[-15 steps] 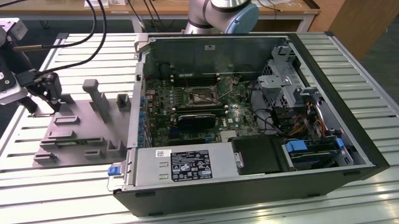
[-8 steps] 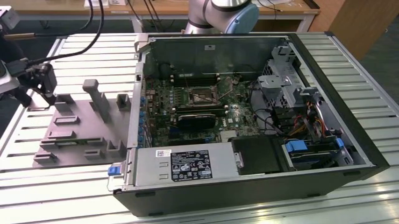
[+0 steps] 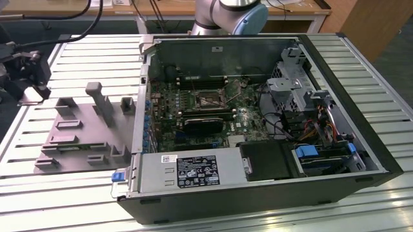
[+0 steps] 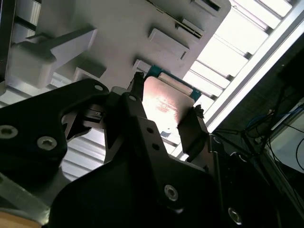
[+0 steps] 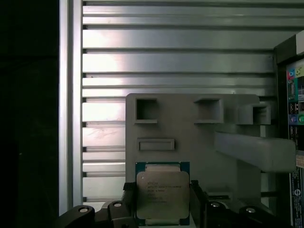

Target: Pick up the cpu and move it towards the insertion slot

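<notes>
Beneath, slatted table [image 5: 175,61]; cpu [image 5: 162,190] in claw [image 5: 163,203]

My slatted aluminium bench [image 3: 77,58] gleaming, wooden desk [image 3: 181,8] beyond it, black cables [image 3: 98,17] draped, wooden panel [image 3: 371,29] at the exterior view's right.

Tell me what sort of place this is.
Probably a robotics lab or test bench for computer assembly: an open computer case lies on a slatted metal table, a robot arm rises beyond it, and the pincer grips a chip.
</notes>
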`<state>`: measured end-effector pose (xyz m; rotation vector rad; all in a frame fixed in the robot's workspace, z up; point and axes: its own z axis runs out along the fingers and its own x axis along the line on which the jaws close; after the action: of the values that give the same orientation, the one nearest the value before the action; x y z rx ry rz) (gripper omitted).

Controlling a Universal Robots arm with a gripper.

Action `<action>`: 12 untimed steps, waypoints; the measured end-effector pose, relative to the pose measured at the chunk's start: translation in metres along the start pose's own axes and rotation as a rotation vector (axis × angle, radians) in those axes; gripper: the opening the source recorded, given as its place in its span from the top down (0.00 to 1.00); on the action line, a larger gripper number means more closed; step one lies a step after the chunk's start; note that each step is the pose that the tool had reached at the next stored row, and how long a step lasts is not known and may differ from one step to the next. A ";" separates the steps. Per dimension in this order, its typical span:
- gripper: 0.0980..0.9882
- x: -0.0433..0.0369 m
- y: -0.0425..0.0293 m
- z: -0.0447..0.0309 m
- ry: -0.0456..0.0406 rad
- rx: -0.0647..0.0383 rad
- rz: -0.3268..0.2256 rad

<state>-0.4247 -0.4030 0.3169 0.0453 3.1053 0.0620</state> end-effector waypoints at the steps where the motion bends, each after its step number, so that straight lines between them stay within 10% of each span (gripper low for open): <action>1: 0.51 -0.0001 0.0001 -0.0037 -0.0001 0.000 0.000; 12: 0.51 -0.0015 0.0018 -0.0445 -0.0001 0.000 0.000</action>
<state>-0.4247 -0.4030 0.3615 0.0453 3.1053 0.0621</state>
